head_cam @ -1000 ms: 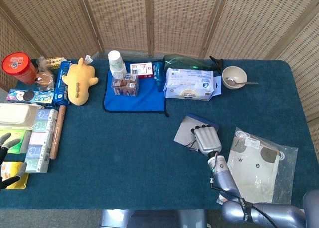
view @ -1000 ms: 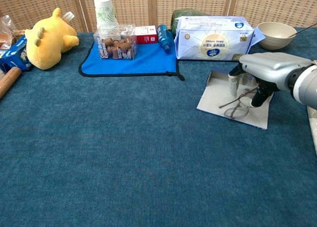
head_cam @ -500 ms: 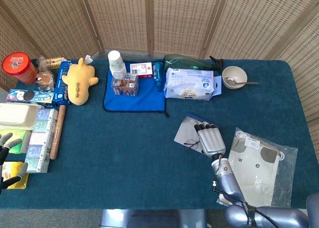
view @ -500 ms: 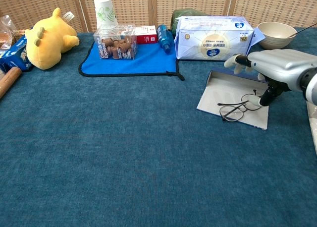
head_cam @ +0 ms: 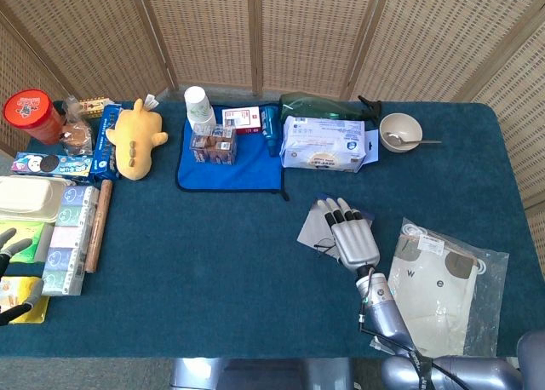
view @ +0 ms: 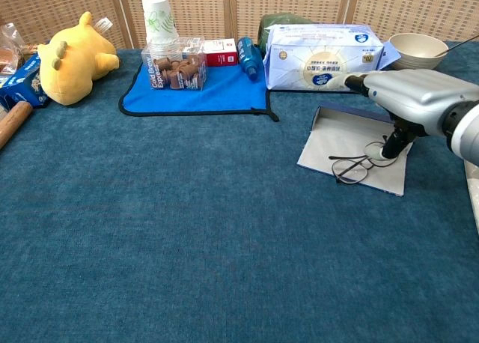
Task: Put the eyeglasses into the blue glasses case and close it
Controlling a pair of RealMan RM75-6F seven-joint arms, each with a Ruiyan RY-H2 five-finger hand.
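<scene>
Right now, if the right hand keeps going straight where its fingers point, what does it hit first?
Probably the white tissue pack: the right hand points over the open glasses case toward it. Depth is unclear.

A yellow plush (head_cam: 136, 138) lies left of a blue mat (head_cam: 230, 160), which carries a paper cup (head_cam: 199, 107), a clear box of brown pieces (head_cam: 213, 143) and a red box (head_cam: 243, 118). A tissue pack (head_cam: 324, 143) sits right of the mat; beyond it, a bowl (head_cam: 400, 131) with a spoon (head_cam: 412, 140). A plastic bag (head_cam: 443, 283) lies near the table's right edge.

A teal-clothed table (head_cam: 213, 262) carries a blue mat (head_cam: 230, 164) and plush toy (head_cam: 136, 137).
</scene>
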